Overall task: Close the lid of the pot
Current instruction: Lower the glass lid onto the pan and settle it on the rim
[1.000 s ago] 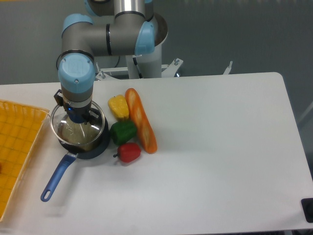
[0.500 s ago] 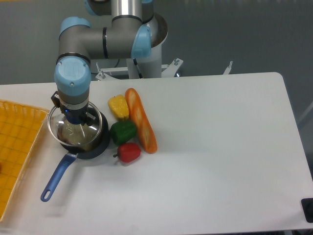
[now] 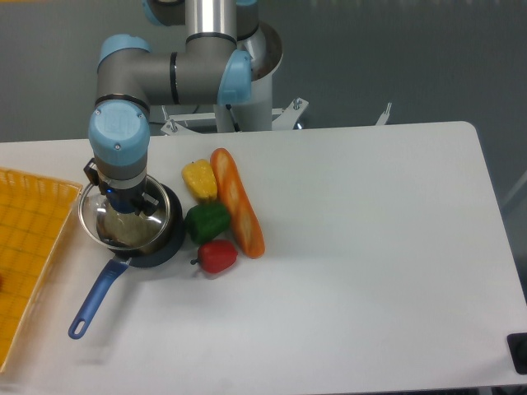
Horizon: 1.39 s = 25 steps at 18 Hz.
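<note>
The pot [image 3: 167, 245] is a small dark pan with a long blue handle [image 3: 93, 299] and stands at the left of the white table. The lid [image 3: 158, 224], clear glass with a thin metal rim, hangs tilted just over the pot, offset a little to the left. My gripper [image 3: 122, 211] points down at a slight tilt onto the lid's centre. The blue wrist hides the lid's knob. The lid stays with the gripper as it shifts, so the gripper is shut on it.
A yellow pepper [image 3: 199, 178], a green pepper [image 3: 207, 220], a red pepper [image 3: 216, 256] and a long orange bread loaf [image 3: 237, 202] lie close to the pot's right side. An orange tray [image 3: 25, 247] sits at the left table edge.
The gripper and the lid have drifted slightly left and down over the pot. The pot and the vegetables have not moved.
</note>
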{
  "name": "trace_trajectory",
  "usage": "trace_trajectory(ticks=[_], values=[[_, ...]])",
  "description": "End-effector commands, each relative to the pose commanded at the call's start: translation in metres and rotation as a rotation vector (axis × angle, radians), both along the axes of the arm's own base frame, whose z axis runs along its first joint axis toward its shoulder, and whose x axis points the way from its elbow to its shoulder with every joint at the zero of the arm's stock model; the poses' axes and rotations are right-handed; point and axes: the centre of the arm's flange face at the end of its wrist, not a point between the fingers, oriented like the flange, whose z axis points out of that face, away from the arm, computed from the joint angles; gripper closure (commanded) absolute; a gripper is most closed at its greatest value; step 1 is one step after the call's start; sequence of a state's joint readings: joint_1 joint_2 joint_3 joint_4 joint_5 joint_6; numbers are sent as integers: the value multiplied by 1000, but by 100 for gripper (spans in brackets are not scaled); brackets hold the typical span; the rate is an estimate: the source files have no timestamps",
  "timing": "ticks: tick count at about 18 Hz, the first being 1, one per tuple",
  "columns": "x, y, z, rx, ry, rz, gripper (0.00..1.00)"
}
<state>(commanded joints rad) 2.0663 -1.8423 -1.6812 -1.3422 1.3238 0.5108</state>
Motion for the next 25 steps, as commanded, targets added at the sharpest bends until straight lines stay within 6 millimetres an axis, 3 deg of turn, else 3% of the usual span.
trace_trajectory(ticks=[25], values=[[0,-2,-9,-16,-6,-3,70]])
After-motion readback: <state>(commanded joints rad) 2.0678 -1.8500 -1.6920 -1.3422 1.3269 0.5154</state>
